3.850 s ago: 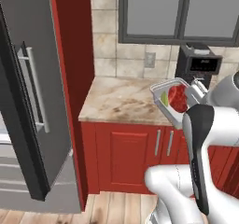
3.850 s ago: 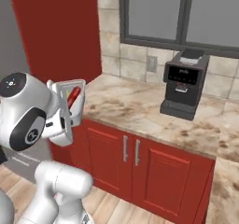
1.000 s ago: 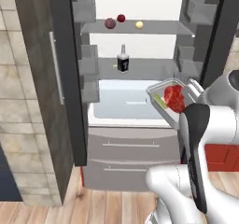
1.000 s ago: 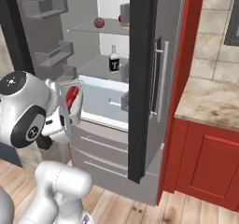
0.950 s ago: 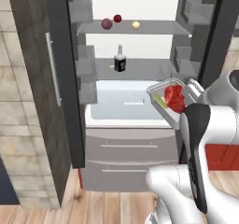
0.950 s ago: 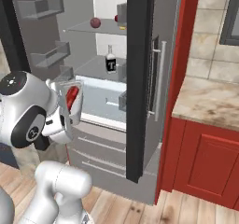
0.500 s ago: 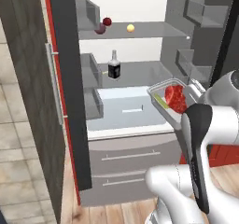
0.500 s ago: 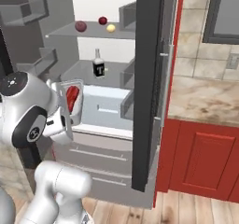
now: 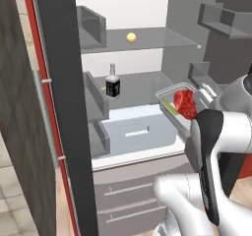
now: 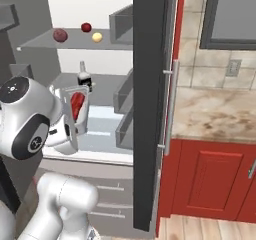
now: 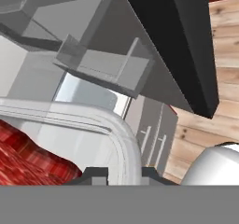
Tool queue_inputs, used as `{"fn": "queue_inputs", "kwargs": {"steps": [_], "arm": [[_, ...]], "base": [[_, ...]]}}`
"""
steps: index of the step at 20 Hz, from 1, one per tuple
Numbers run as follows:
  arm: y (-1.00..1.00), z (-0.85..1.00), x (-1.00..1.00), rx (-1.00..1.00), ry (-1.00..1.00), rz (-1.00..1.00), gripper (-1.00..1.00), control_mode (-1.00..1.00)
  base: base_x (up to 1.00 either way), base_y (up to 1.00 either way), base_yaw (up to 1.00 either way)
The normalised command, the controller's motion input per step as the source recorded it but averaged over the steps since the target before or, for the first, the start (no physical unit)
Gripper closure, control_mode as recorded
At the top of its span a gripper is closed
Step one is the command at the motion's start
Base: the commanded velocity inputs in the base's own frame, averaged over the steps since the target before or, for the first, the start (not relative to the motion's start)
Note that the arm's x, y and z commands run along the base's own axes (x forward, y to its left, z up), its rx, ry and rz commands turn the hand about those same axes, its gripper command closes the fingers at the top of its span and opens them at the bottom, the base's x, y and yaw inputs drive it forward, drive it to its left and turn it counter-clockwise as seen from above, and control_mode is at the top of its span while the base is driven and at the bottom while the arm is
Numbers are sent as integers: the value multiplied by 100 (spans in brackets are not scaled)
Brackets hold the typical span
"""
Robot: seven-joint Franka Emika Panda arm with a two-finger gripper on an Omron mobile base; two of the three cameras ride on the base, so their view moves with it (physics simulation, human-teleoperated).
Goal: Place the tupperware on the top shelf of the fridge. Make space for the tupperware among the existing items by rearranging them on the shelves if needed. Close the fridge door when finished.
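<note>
I'm clamping my gripper [image 11: 119,172] on the tupperware [image 9: 179,104] rim, tub tilted. The top shelf [image 9: 162,37] is sitting above and ahead, so I'm thinking lift, level, and avoid the yellow ball [image 9: 131,37].

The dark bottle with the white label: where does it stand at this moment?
The dark bottle stands on the fridge's middle shelf, below the top shelf with its orange-yellow ball, left of the held tupperware.

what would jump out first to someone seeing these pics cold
The open fridge, doors swung wide, with red fruit and a yellow ball on the top shelf. Below sits a dark bottle, and in front the fingers hold the tupperware.
</note>
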Motion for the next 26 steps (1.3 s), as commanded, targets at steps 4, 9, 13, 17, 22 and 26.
{"fn": "queue_inputs", "kwargs": {"steps": [4,9,13,17,22,26], "arm": [[0,0,0,0,0,0,100,100],[0,0,0,0,0,0,100,100],[0,0,0,0,0,0,100,100],[14,-13,6,-1,-20,-4,100,-100],[0,60,-7,0,-28,-2,100,-100],[0,83,3,0,-7,-8,100,-100]], "base": [[66,42,-22],[64,39,-22],[50,29,-15],[0,0,0],[0,0,0],[0,0,0]]}}
